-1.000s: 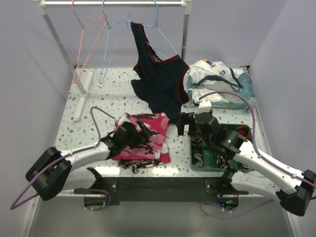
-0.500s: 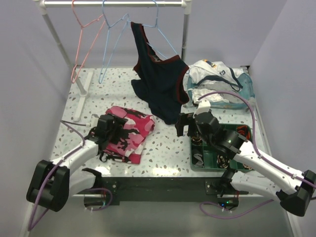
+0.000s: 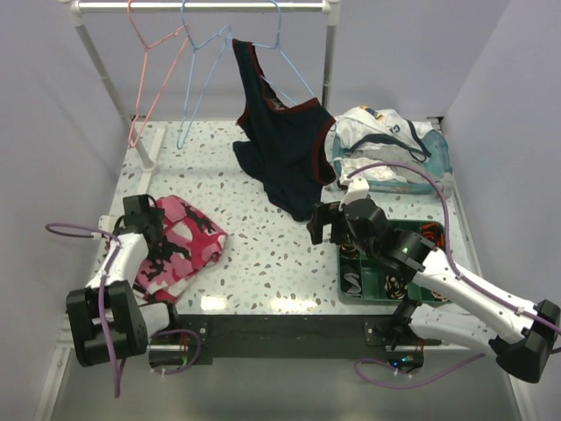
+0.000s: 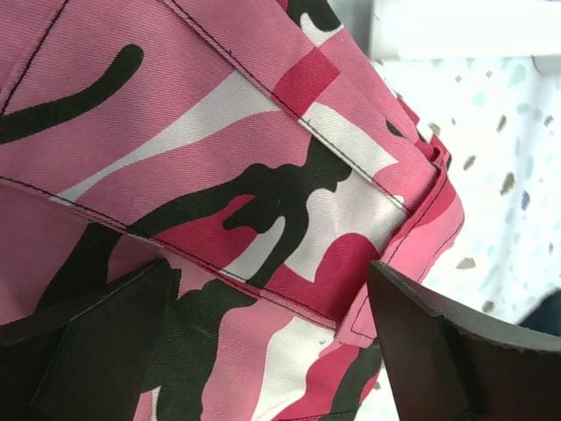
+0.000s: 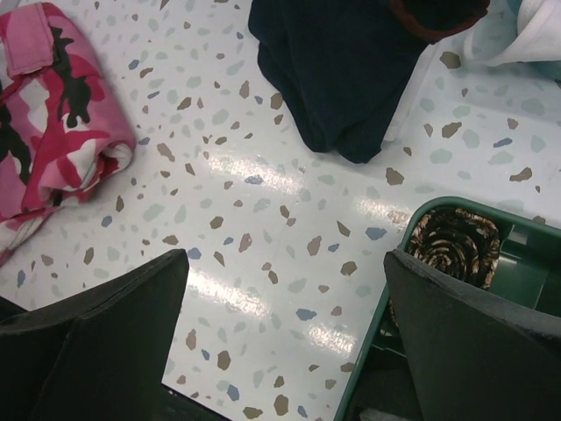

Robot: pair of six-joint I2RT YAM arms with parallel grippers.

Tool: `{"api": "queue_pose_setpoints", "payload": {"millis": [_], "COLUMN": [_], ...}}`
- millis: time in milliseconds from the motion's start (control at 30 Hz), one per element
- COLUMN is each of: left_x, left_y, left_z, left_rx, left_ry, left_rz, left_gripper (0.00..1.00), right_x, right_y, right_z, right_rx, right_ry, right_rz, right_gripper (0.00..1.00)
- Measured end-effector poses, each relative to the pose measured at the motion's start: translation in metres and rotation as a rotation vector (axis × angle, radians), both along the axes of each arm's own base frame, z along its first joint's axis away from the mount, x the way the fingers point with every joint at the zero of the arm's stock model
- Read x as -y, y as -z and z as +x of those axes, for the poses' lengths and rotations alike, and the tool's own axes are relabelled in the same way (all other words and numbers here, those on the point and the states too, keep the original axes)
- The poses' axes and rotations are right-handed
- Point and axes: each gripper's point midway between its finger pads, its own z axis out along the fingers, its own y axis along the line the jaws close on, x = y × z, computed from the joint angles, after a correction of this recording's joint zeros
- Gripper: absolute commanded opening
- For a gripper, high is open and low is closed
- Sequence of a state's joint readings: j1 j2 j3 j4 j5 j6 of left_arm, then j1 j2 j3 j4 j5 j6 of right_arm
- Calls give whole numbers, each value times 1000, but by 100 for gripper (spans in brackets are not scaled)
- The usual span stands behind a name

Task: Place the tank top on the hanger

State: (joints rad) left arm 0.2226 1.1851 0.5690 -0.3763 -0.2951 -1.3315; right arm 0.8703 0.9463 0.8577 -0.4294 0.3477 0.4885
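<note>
The tank top, navy with red trim, hangs half on a blue hanger and trails onto the table; part of it shows in the right wrist view. The empty light blue hanger hangs on the rack at the back, far from both grippers. My left gripper is at the far left over the pink camouflage garment. Its jaws stand open, with that cloth between the left gripper's fingers. My right gripper is open and empty above bare table.
The dark navy tank top with red trim hangs from a second blue hanger and trails onto the table. A pink hanger hangs at the rack's left. A green bin of small items sits under the right arm.
My left arm has swung left and dragged the pink camouflage garment from the table's middle to the left edge. My right gripper shifted slightly left.
</note>
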Motion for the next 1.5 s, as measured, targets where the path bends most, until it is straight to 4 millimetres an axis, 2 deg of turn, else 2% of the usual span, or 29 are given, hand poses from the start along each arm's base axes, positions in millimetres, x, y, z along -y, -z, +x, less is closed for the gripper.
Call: {"api": "queue_pose_setpoints", "payload": {"millis": [133, 267, 333, 433, 533, 600, 700, 833, 1000, 1133, 1200, 1300, 1367, 1433, 1500], "left_x": [-8, 0, 14, 40, 65, 85, 119, 167, 231, 284, 303, 319, 325, 330, 334], "left_y": [-3, -13, -30, -68, -104, -117, -118, -113, -105, -102, -104, -115, -126, -138, -152], "left_z": [-19, -28, -22, -7, 1, 0, -8, -25, -53, -68, -69, -60, -53, -46, -40], "left_rx": [-59, -103, -78, 16, 119, 165, 179, 174, 161, 125, 131, 159, 175, 198, 229], "left_ry": [23, 132, 225, 363, 475, 560, 699, 894, 1162, 1371, 1438, 1492, 1510, 1515, 1520], "left_rz": [55, 104, 144, 198, 239, 255, 256, 253, 293, 373, 404, 457, 493, 521, 553], "left_gripper": [100, 100, 100, 100, 100, 100, 100, 100, 100, 100, 100, 100, 100, 100, 100], "right_x": [0, 3, 5, 8, 11, 14, 33, 72, 111, 133, 140, 145, 149, 153, 161], "right_y": [1, -6, -14, -29, -48, -57, -55, -35, -9, 3, 14, 31, 46, 65, 82], "right_z": [0, 2, 5, 14, 28, 43, 71, 106, 150, 208, 238, 296, 323, 341, 350], "right_rx": [-3, 9, 25, 59, 94, 104, 91, 38, -42, -72, -90, -92, -103, -121, -145], "right_ry": [0, 13, 33, 73, 129, 172, 268, 410, 537, 606, 626, 630, 633, 637, 659], "right_rz": [-5, -8, -8, -13, -24, -29, -46, -67, -51, -4, 10, 51, 80, 105, 113], "right_gripper": [98, 99, 99, 98, 98, 99, 99, 99, 98, 96, 92, 88, 86, 86, 85]}}
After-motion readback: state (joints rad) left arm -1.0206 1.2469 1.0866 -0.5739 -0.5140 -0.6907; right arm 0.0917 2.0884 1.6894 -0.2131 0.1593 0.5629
